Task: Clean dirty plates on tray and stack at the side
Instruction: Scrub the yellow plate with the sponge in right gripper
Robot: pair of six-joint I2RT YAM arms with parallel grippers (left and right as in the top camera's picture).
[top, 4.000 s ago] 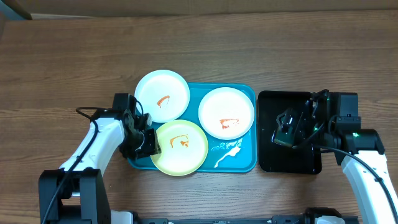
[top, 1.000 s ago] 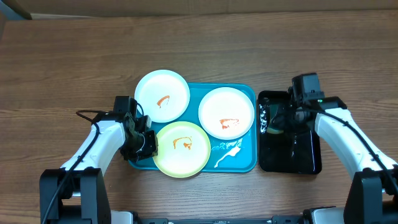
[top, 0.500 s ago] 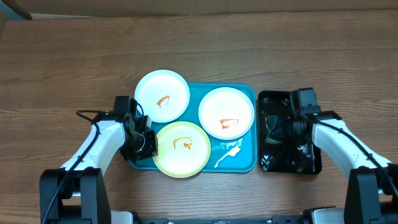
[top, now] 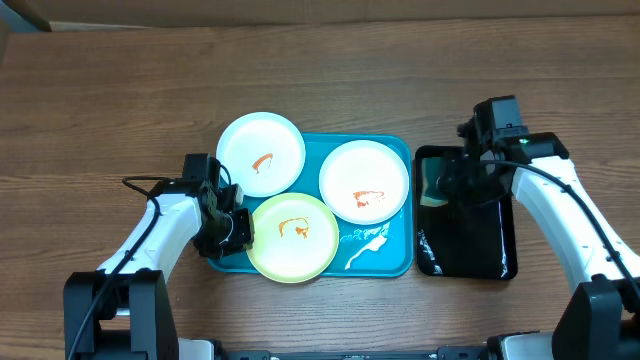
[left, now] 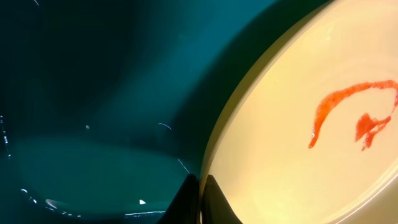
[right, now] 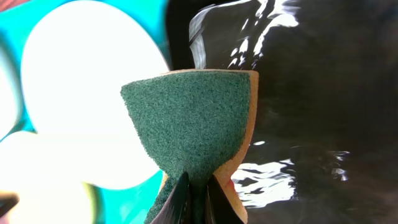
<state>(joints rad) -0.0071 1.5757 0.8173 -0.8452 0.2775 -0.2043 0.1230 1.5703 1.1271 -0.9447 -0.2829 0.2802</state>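
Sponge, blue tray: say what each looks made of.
Sponge: soft tan foam with a coarse green fibrous scouring face; it squeezes to a narrow waist at the bottom. Blue tray: probably moulded plastic, smooth and glossy, with small light glints on its floor.

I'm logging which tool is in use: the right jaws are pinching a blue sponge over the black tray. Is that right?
Not quite. The sponge is green with a tan backing, not blue, as the right wrist view shows. The rest stands: the right jaws are pinching it over the black tray.
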